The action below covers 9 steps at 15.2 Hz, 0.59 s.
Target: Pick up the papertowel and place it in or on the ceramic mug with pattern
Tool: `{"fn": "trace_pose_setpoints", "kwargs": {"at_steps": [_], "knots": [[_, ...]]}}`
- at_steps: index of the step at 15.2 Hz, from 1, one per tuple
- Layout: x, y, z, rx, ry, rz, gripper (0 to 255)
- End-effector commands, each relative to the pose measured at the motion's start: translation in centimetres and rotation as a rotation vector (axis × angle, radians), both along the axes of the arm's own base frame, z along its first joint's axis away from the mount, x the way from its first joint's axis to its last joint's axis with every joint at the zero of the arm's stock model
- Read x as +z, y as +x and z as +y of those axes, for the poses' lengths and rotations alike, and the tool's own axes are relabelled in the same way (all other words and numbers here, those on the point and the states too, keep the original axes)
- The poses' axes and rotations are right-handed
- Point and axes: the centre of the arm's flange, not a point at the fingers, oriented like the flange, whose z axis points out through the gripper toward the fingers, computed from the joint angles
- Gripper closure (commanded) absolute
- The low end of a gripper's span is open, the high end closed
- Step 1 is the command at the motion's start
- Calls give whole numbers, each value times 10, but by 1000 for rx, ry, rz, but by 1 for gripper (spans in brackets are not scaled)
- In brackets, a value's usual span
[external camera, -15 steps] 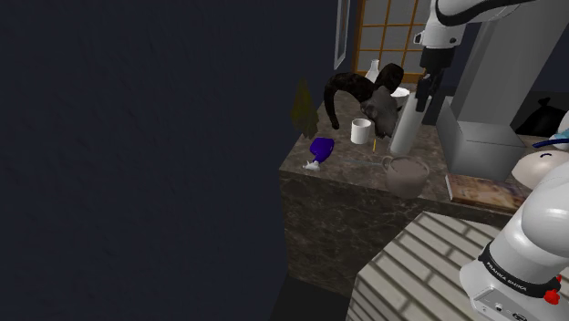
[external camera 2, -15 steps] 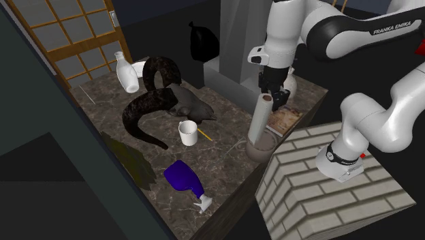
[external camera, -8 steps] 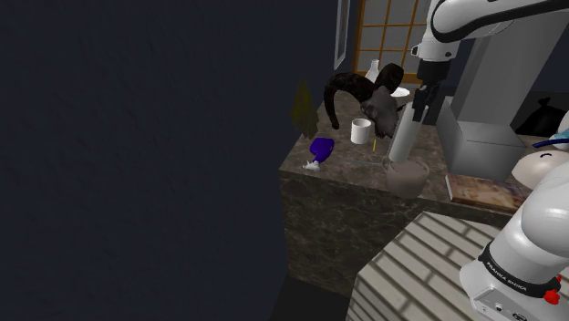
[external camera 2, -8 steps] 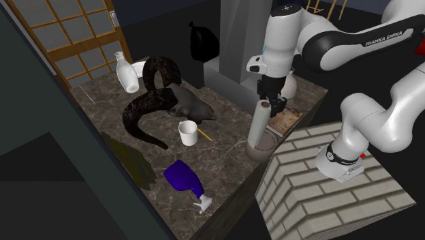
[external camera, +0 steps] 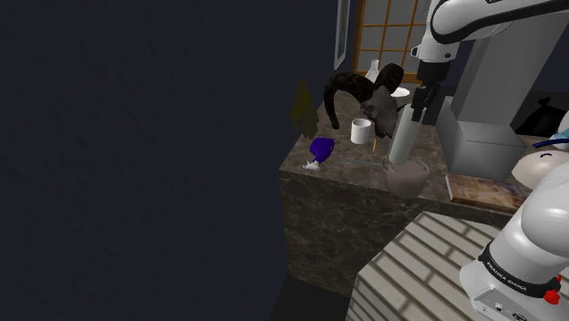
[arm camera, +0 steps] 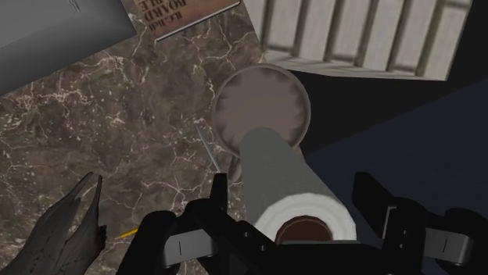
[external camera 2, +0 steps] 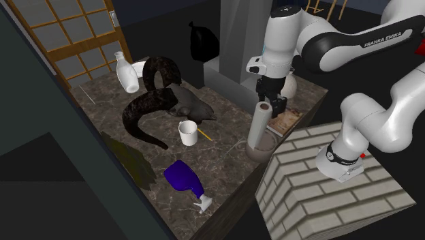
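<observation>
My gripper (arm camera: 294, 186) is released: its two fingers (arm camera: 220, 191) stand apart on either side of the roll (arm camera: 285, 168), with a narrow gap between each of them and the paper. In the second exterior view the gripper (external camera 2: 270, 102) sits at the top end of the roll (external camera 2: 257, 126). The roll stands in the mug (external camera 2: 261, 154), leaning a little, and its foot is hidden behind the mug's wall. From the wrist, the mug (arm camera: 235, 90) is a round grey-brown mouth partly covered by the roll, and I cannot make out any pattern on it. In the shoulder view the gripper (external camera: 418, 102) is dark against a dark background, so I can't tell its fingers apart there. In that view the roll (external camera: 401, 137) and mug (external camera: 408, 177) stand on the counter (external camera: 346, 178), near its edge by the stand (external camera: 429, 264). A book (arm camera: 188, 12) is cut off by the wrist picture's edge, and only part of its print can be read.
</observation>
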Motion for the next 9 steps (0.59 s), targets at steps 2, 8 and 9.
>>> {"fn": "trace_pose_setpoints", "kwargs": {"at_steps": [2, 8, 9], "knots": [[0, 0, 0, 0, 0, 0, 0], [50, 3, -2, 0, 0, 0, 0], [50, 3, -2, 0, 0, 0, 0]]}}
